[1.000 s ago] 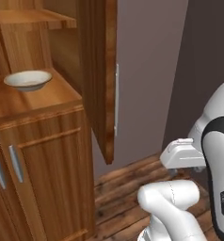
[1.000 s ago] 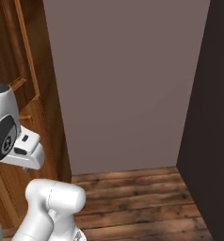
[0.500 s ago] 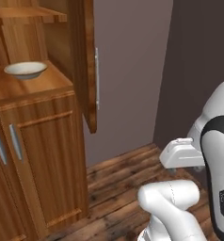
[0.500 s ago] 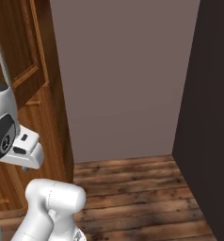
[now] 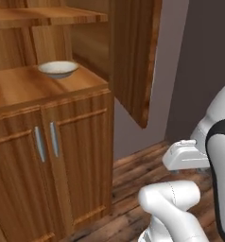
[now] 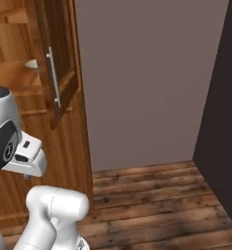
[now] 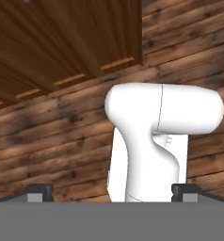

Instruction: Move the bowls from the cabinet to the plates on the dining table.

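The beige bowl [image 5: 58, 69] sits on the open wooden ledge of the cabinet [image 5: 48, 142], in the upper left of the left base view, a little back from the front edge. It stands upright and alone there, so it seems simply stored and waiting to be taken. In the right base view only a small pale edge of it [image 6: 32, 64] shows, at the left edge of the frame, behind the open door.

The gripper [image 7: 112, 194] points down at the plank floor [image 7: 48, 136], and its two dark fingers [image 7: 38, 192] stand spread wide at the bottom corners of the hand view, with nothing between them. I judge that it is held away from the cabinet and is not yet reaching.

The upper door [image 5: 133, 56] hangs open and reaches out into the room, in the upper middle of the left base view; its grey bar handle [image 6: 53, 77] shows in the right base view. This door could stand in the way of the arm if it comes from the right side. Below the ledge, two closed lower doors carry slim handles [image 5: 40, 143]. A grey wall [image 6: 147, 83] lies behind.
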Controlling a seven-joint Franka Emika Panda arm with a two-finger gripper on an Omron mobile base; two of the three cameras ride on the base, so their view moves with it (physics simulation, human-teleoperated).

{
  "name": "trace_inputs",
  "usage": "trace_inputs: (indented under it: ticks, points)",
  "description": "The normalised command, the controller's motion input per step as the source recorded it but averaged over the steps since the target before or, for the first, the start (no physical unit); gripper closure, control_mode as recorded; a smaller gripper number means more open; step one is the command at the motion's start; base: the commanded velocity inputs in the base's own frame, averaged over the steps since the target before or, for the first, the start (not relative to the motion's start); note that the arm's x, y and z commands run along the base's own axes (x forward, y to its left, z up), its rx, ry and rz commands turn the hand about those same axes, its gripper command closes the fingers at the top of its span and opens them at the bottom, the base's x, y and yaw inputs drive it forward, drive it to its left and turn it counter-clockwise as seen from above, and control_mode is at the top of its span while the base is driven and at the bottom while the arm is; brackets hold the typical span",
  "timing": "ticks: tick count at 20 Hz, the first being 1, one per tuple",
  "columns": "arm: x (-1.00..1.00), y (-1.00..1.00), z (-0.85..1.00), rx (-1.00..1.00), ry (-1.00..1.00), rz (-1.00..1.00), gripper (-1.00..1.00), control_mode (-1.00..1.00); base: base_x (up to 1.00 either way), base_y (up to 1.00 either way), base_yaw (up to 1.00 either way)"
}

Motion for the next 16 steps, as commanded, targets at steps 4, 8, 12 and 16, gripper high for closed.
trace_inputs:
  ticks: [4, 8, 12, 16]
  points:
    - [0.00, 0.00, 0.00, 0.00, 0.00, 0.00, -1.00, 1.00, 0.25, 1.00, -0.13]
    - [0.00, 0.00, 0.00, 0.00, 0.00, 0.00, -1.00, 1.00, 0.43, 0.90, -0.09]
    - [0.00, 0.00, 0.00, 0.00, 0.00, 0.00, -1.00, 1.00, 0.74, 0.28, 0.01]
    - [0.00, 0.00, 0.00, 0.00, 0.00, 0.00, -1.00, 1.00, 0.44, 0.10, 0.12]
